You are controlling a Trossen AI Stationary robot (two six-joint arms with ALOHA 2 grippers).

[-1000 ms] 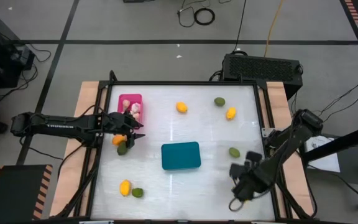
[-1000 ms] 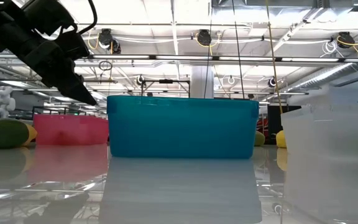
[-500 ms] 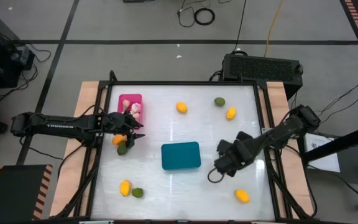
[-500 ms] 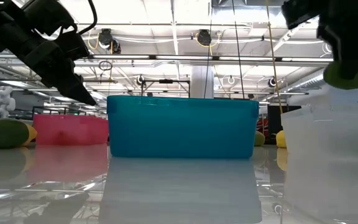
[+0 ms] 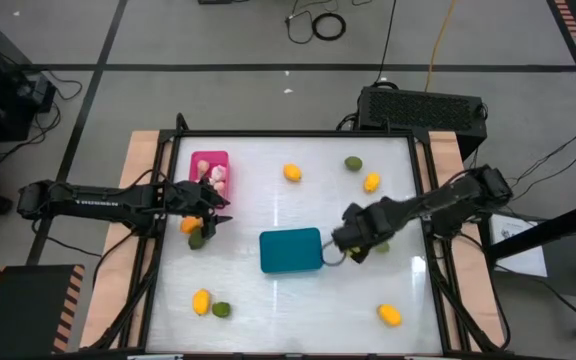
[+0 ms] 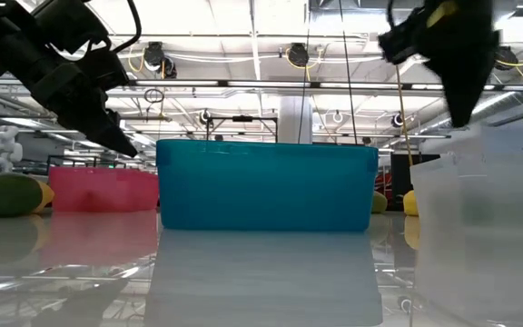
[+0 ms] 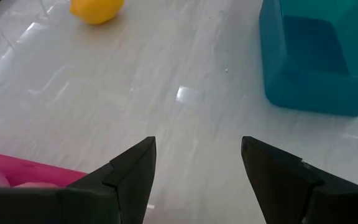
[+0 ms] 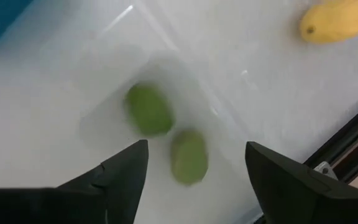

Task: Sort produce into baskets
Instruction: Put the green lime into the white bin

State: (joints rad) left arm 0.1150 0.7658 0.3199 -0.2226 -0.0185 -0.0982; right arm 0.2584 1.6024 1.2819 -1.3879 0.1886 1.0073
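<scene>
At the worktop's (image 5: 268, 290) front edge, a yellow fruit (image 5: 201, 301) and a green fruit (image 5: 221, 310) lie side by side on the left. A second yellow fruit (image 5: 390, 315) sits alone on the right.

Mid-worktop, the teal basket (image 5: 291, 250) stands at centre. The right end effector (image 8: 196, 148) hangs just off its right end, over the nearly clear basket (image 6: 488, 227). Its fingers are spread, released and gripping nothing. Two green pieces (image 8: 148, 110) show beneath it inside the clear basket's faint outline, one of them blurred.

On the left, the left end effector (image 7: 197, 142) hovers at the near end of the pink basket (image 5: 209, 160), fingers apart and empty. An orange-yellow fruit (image 5: 190, 224) and a dark-green fruit (image 5: 197, 238) lie together on the worktop just beside it.

The pink basket holds pale bulbs (image 5: 216, 176). Toward the far edge, three pieces lie loose and well apart from any basket: a yellow oval (image 5: 292, 172), a green round (image 5: 353, 163) and another yellow oval (image 5: 371, 182).
</scene>
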